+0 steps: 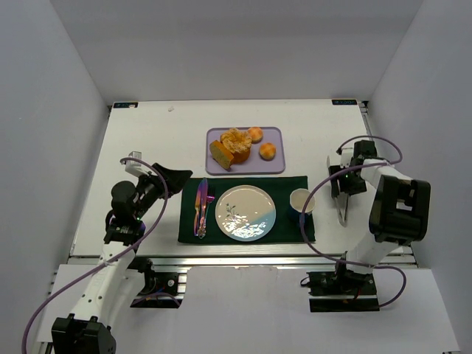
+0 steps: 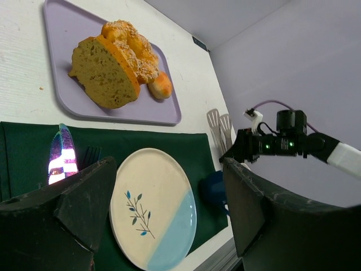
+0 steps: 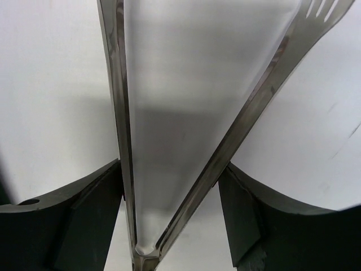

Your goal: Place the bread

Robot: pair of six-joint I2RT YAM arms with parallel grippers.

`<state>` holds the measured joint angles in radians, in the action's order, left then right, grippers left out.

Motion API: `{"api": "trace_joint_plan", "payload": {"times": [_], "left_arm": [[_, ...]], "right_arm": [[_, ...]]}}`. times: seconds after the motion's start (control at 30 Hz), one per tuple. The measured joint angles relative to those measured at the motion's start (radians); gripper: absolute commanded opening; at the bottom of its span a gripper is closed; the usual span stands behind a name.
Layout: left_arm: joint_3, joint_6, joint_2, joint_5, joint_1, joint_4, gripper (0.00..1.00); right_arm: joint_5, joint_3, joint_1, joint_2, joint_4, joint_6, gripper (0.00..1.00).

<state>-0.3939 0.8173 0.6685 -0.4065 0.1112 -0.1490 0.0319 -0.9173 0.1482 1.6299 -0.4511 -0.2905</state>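
Note:
The bread (image 1: 220, 153), a tan slice with a darker crust, leans against a crumbly orange cake (image 1: 236, 144) on the lilac tray (image 1: 274, 167); the left wrist view shows the bread's (image 2: 102, 74) cut face. My left gripper (image 1: 173, 179) hovers open and empty over the placemat's left end, its jaws (image 2: 169, 165) framing the plate (image 2: 152, 197). My right gripper (image 1: 341, 189) is down at the metal tongs (image 1: 342, 210) on the table to the right. Its fingers (image 3: 172, 192) straddle the tongs (image 3: 265, 96) near the hinge, touching both arms.
A dark green placemat (image 1: 287, 184) holds the plate (image 1: 245, 212), a cup (image 1: 302, 200) at its right and iridescent cutlery (image 1: 201, 208) at its left. Two small orange buns (image 1: 255, 134) (image 1: 268, 151) share the tray. White walls enclose the table.

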Motion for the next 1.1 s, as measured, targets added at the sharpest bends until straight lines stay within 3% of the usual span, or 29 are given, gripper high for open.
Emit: {"api": "trace_joint_plan", "payload": {"times": [0.13, 0.33, 0.67, 0.93, 1.03, 1.07, 1.1], "left_arm": [[0.000, 0.003, 0.002, 0.001, 0.000, 0.002, 0.85], [-0.002, 0.005, -0.004, 0.008, 0.000, 0.024, 0.85], [-0.008, 0.016, -0.092, 0.050, 0.000, 0.078, 0.85], [-0.019, 0.019, -0.068, 0.052, 0.000, 0.093, 0.85], [-0.027, 0.019, -0.051, 0.051, 0.000, 0.093, 0.85], [-0.030, 0.019, -0.047, 0.051, 0.000, 0.093, 0.85], [-0.033, 0.019, -0.044, 0.051, 0.000, 0.092, 0.85]], "right_arm": [[0.013, -0.141, -0.001, 0.124, 0.024, -0.029, 0.72], [0.018, -0.286, -0.013, 0.241, 0.063, -0.062, 0.86], [0.051, -0.232, -0.017, 0.211, 0.113, -0.078, 0.89], [0.081, -0.146, -0.018, 0.157, 0.158, -0.056, 0.82], [0.084, -0.147, -0.018, 0.159, 0.163, -0.053, 0.71], [0.084, -0.149, -0.018, 0.161, 0.165, -0.051, 0.57], [0.085, -0.154, -0.018, 0.166, 0.165, -0.051, 0.52]]}}
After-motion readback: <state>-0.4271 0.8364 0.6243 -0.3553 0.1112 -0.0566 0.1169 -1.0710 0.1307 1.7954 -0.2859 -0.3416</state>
